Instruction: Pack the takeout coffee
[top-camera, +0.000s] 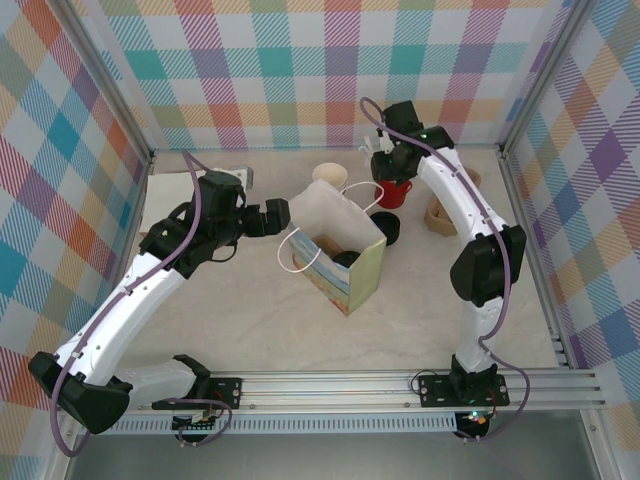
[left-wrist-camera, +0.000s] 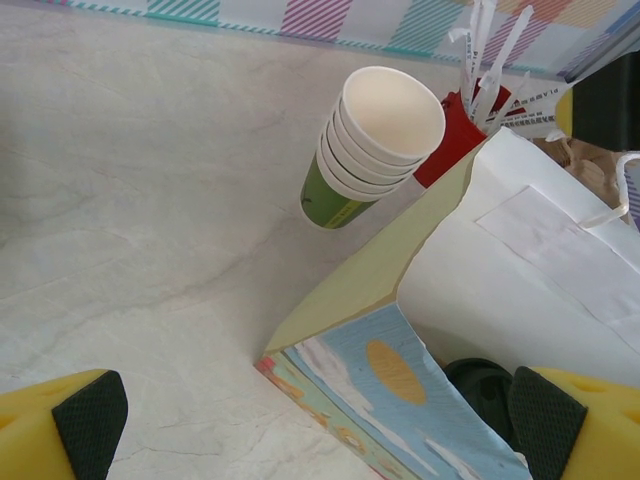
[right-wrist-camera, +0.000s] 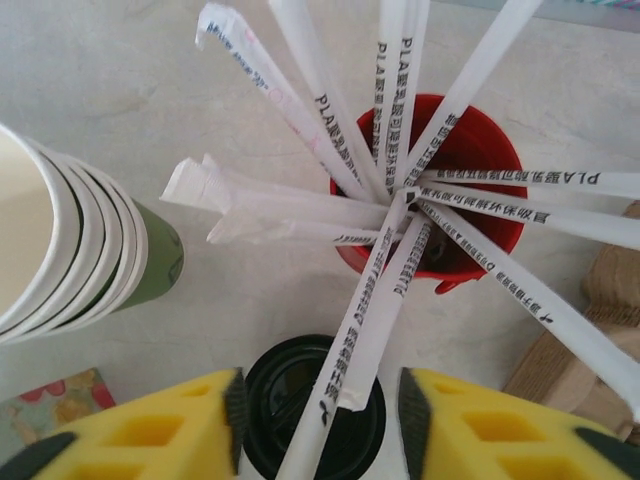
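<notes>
Black plastic, round like a lid, shows low inside the open bag (top-camera: 322, 215), which stands near the middle of the table (top-camera: 230, 320). I take it for the coffee (top-camera: 347, 260), set upright in there, though the bag walls hide its paper body. If that is right, the main step of the packing is done.

The left gripper (top-camera: 275, 215) sits at the bag's left side, its fingers spread wide with the bag's rim close by. The left-hand pad is clear of the paper, but I cannot tell whether the right-hand one touches it. It looks placed to steady the bag or keep its mouth open.

The right gripper (right-wrist-camera: 318, 420) hangs over the red cup (right-wrist-camera: 480, 150) of stirrers (right-wrist-camera: 390, 200), toward the far edge and right of the bag. Its fingers are narrowed part way, and the loose end of one wrapped stirrer lies between them with a gap on each side, so nothing is held yet. Below that end a spare lid (right-wrist-camera: 285, 400) rests on the table just beside the bag. A cup stack (right-wrist-camera: 70, 250) stands left of the red cup.

What seems left is extras: pinch that stirrer, lift it free of the others and drop it in with the coffee.
</notes>
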